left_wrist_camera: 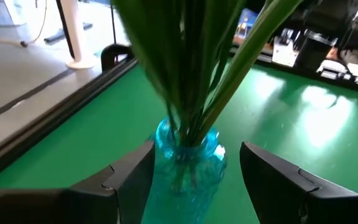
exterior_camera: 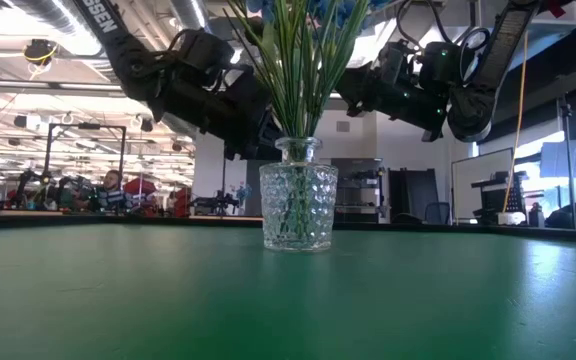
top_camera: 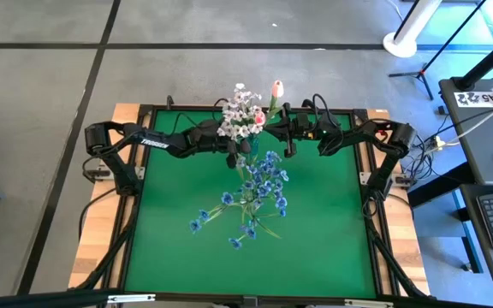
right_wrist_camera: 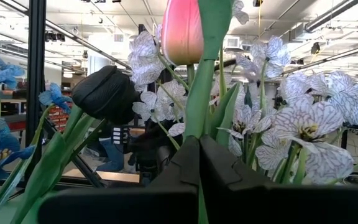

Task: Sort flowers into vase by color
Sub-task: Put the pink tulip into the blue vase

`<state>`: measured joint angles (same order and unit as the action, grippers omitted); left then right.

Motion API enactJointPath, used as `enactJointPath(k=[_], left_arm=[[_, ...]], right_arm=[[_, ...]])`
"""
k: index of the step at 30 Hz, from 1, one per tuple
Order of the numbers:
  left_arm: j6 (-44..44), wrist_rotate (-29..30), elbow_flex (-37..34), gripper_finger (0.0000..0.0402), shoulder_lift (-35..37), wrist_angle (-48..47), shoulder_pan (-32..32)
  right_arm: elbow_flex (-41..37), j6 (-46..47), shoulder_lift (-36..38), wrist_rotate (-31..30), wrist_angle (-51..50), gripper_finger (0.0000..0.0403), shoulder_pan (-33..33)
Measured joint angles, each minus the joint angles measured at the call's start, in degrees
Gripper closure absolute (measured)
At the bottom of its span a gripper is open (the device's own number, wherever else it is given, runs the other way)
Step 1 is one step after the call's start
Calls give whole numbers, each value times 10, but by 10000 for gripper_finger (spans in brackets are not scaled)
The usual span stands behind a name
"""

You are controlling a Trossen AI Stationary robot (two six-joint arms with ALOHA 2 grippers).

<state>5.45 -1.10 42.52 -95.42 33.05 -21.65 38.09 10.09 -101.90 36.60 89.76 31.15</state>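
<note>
Clamping a pink tulip [right_wrist_camera: 183, 28] stem (seemingly upright), right gripper [right_wrist_camera: 199, 149]; left gripper [left_wrist_camera: 194, 177] open.

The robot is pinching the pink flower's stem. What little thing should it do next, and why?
Probably hold it still while the left gripper closes on the vase. The right gripper is shut on the pink tulip stem, which stands among white blossoms above the blue vase. The left gripper, open, flanks that vase, seemingly ready to steady it.
</note>
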Motion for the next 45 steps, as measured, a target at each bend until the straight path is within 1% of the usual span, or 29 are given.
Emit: enactJointPath(k=[2,7,15,25,29,33,37,41,45], left_arm=[[2,0,0,171,-1,-8,-2],[4,0,8,171,-32,15,-4],[16,-41,83,171,-114,27,-4],[4,-43,92,173,-119,25,-3],[5,-43,92,200,-119,24,-3],[4,-40,92,237,-118,25,-4],[2,-40,92,265,-119,24,-3],[3,-40,91,281,-119,24,-3],[4,-40,91,286,-119,24,-3]], right_arm=[[0,0,0,0,0,403,0],[0,0,0,0,-4,403,0],[0,0,1,0,-15,403,0],[0,0,1,3,-29,403,0],[0,-6,1,5,-50,403,0],[1,-29,2,4,-98,403,0],[0,-48,1,2,-150,403,0],[0,-68,1,0,-184,403,0],[1,-79,1,0,-208,403,0]])
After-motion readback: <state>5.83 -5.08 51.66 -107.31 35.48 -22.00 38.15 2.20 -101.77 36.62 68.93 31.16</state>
